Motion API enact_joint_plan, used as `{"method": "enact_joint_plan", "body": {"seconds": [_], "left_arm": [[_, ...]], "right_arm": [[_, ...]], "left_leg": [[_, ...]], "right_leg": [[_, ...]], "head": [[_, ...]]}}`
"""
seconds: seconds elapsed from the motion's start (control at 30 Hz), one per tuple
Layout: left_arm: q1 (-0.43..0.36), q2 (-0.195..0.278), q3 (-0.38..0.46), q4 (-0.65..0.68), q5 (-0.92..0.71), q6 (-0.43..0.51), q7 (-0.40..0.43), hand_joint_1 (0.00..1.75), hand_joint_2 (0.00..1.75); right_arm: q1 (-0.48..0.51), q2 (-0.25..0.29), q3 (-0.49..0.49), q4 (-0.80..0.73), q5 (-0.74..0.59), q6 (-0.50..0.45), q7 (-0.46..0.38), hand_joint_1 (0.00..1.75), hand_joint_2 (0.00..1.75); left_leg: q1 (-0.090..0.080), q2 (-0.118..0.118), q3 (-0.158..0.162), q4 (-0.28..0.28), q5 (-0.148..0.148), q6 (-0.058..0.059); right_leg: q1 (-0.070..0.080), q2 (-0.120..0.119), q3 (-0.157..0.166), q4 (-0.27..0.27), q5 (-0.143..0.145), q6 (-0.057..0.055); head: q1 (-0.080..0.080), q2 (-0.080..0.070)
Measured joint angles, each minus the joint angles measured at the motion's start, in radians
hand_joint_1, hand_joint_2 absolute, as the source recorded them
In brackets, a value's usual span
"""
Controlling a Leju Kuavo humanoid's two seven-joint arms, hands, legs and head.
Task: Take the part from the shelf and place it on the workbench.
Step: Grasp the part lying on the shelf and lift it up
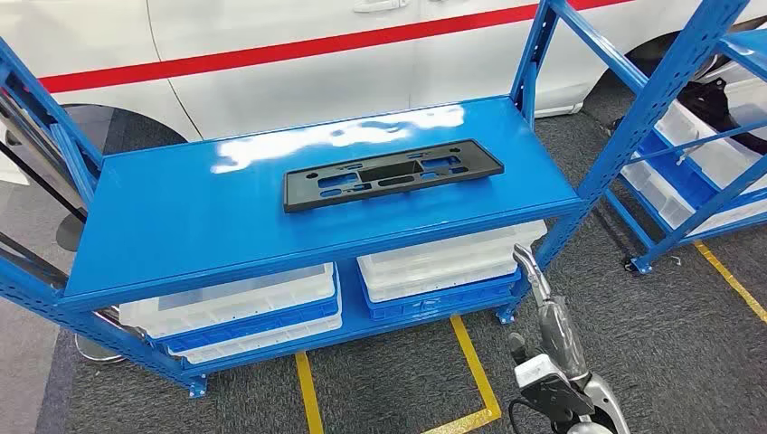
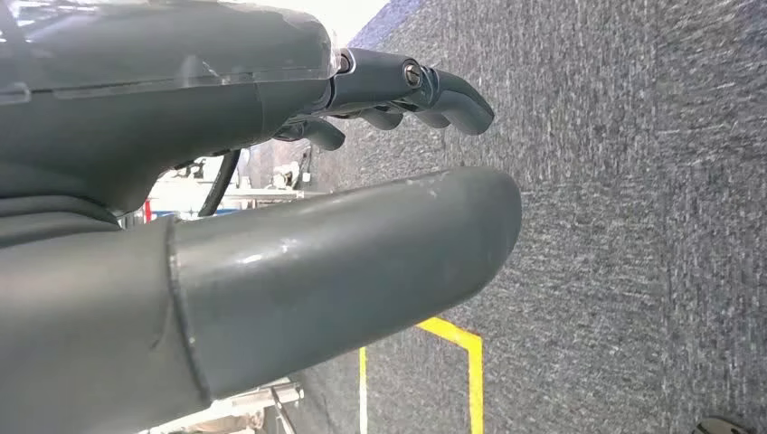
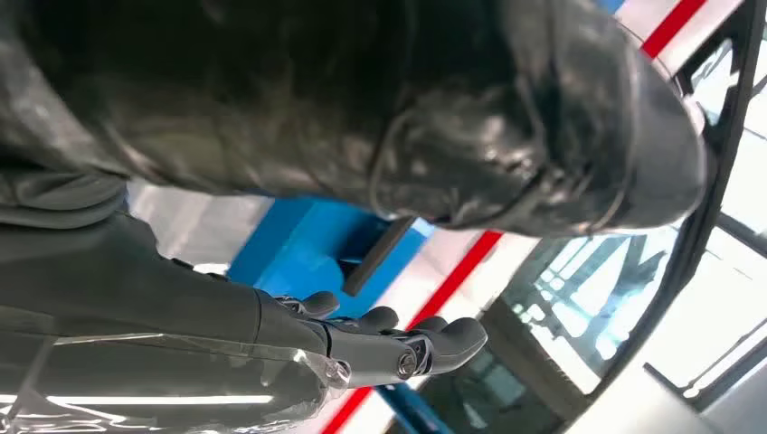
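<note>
A glossy blue metal shelf (image 1: 181,217) stands on grey carpet (image 1: 633,344) marked with yellow tape lines (image 1: 475,366). Behind the shelf sits a white car with a red stripe (image 1: 271,50). Under its top board, clear plastic bins on blue trays (image 1: 244,307) fill the lower level, and a second blue rack with bins (image 1: 696,154) stands just beside the shelf. The shelf's blue upright post (image 1: 624,136) rises between the two. The long flat black plastic part with cut-out slots (image 1: 391,172) lies alone on the shelf's top board, untouched. The right hand (image 1: 543,316) hangs in front of the shelf, fingers apart, grasping nothing; its arm is cut off below. The left hand (image 2: 271,217) hovers over carpet, fingers loosely spread and empty.
</note>
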Motion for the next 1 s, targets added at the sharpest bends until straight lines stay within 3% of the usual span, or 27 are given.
{"method": "enact_joint_plan", "body": {"seconds": [0.37,0.53,0.83,1.0], "left_arm": [[-0.001,0.008,-0.002,0.0,-0.038,-0.028,-0.006,0.0,0.0],[-0.001,0.01,-0.002,0.0,-0.045,-0.035,-0.006,0.0,0.0],[-0.006,0.01,-0.002,0.0,-0.078,-0.051,0.006,0.0,0.0],[-0.006,0.01,-0.002,0.001,-0.08,-0.051,0.007,0.0,0.0]], "right_arm": [[-0.248,-0.101,0.117,0.129,0.211,0.014,0.095,0.0,0.0],[-0.305,-0.126,0.148,0.167,0.248,0.014,0.111,0.0,0.0],[-0.477,-0.179,0.284,0.27,0.593,-0.033,0.249,0.0,0.0],[-0.522,-0.193,0.325,0.303,0.628,-0.041,0.261,0.0,0.0]], "left_leg": [[0.0,0.001,0.0,0.001,0.0,0.0],[0.0,0.0,-0.001,0.001,0.0,0.0],[0.0,0.0,0.0,0.002,0.0,0.0],[0.0,0.0,-0.001,0.002,0.0,0.0]], "right_leg": [[0.0,0.0,0.0,0.0,0.0,0.0],[0.0,0.0,0.0,0.0,0.0,0.0],[0.0,0.0,0.0,0.0,0.0,0.001],[0.0,-0.001,0.0,0.0,0.0,0.001]], "head": [[0.0,0.0],[0.0,0.0],[0.0,0.0],[0.0,0.0]]}}
